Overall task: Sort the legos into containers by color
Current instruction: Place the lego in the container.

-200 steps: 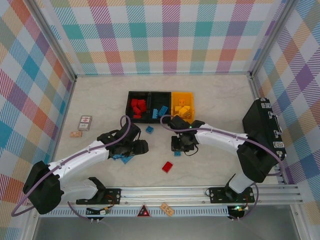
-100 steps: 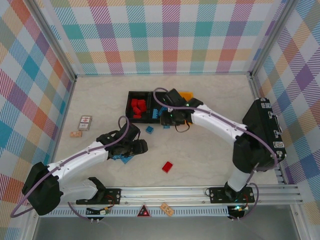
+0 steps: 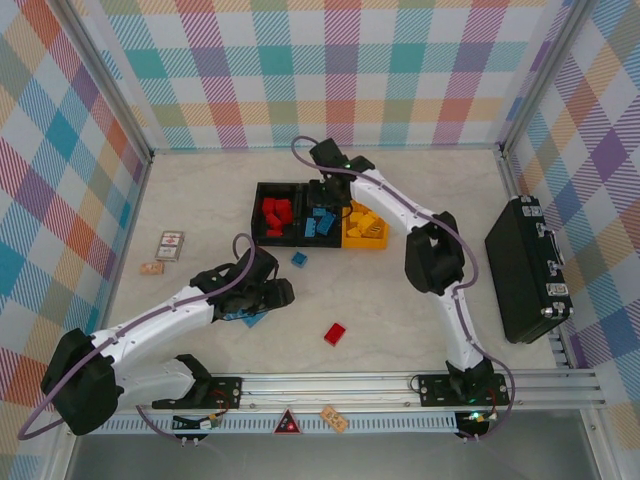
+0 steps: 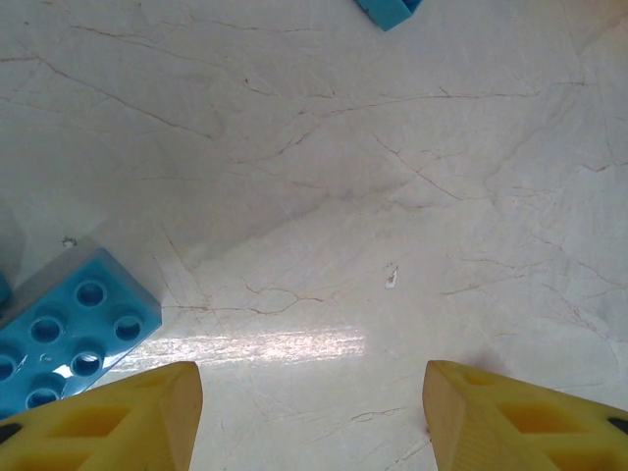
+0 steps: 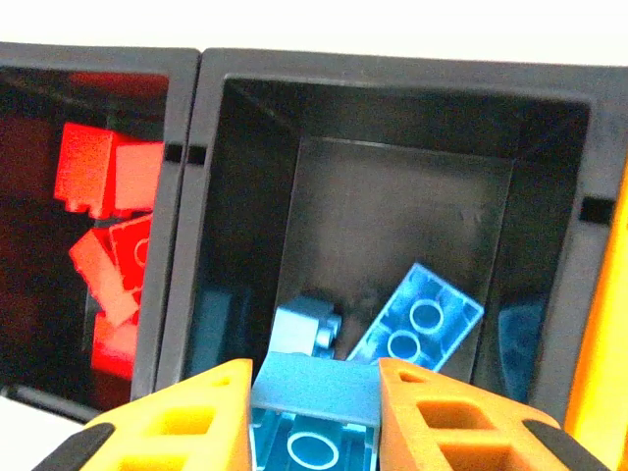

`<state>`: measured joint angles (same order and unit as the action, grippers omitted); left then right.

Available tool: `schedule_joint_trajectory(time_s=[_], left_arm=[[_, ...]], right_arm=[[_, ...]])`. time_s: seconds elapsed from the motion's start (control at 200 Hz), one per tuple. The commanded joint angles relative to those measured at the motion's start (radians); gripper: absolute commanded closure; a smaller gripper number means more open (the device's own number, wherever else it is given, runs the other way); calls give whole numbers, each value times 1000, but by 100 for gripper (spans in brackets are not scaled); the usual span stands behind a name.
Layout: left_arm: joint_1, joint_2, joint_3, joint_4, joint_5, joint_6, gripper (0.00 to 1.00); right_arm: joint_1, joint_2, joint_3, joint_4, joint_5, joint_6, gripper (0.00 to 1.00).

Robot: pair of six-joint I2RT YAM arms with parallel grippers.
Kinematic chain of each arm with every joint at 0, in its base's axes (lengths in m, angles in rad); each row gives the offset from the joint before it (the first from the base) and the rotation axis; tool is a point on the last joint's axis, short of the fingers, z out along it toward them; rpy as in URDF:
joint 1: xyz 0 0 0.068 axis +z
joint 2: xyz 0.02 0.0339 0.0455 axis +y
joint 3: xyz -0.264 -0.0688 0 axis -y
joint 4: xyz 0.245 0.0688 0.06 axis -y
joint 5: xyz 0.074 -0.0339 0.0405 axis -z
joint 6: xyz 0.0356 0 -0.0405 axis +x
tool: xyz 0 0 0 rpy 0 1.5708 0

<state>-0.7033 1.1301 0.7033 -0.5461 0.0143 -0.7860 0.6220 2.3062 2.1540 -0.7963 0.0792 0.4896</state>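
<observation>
right fingers [image 5: 186, 422] pinch a blue brick [image 5: 314, 417] by its sides, hanging over the middle bin [image 5: 392, 186] (black, two blue ones already lying inside), so i'd say it's held there to drop in with its own colour. left bin [image 3: 258, 212] has the reds, yellow bin [image 3: 366, 243] the yellows, so sorting looks mostly done. left fingers [image 4: 128, 422] are spread and empty, low over the counter [image 4: 392, 196], with a loose blue brick [image 4: 74, 324] just beside one tip, probably lining up for that one. a red brick [image 3: 334, 333] and a small blue brick [image 3: 299, 259] lie apart on the counter, not yet binned. counter is pale, marble-veined, a bit glossy. plaid walls [image 3: 340, 70] on three sides, black case [image 3: 525, 270] at right, card [image 3: 171, 245] at left.
</observation>
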Motion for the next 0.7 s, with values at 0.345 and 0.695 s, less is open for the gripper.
schedule_joint_trajectory(time_s=[0.345, 0.695], left_arm=[[13, -29, -33, -13, -20, -25, 39], [13, -67, -22, -57, -54, -36, 38]], right_arm=[[-5, 143, 230, -123, 48, 5, 56], [12, -71, 24, -43, 30, -16, 51]])
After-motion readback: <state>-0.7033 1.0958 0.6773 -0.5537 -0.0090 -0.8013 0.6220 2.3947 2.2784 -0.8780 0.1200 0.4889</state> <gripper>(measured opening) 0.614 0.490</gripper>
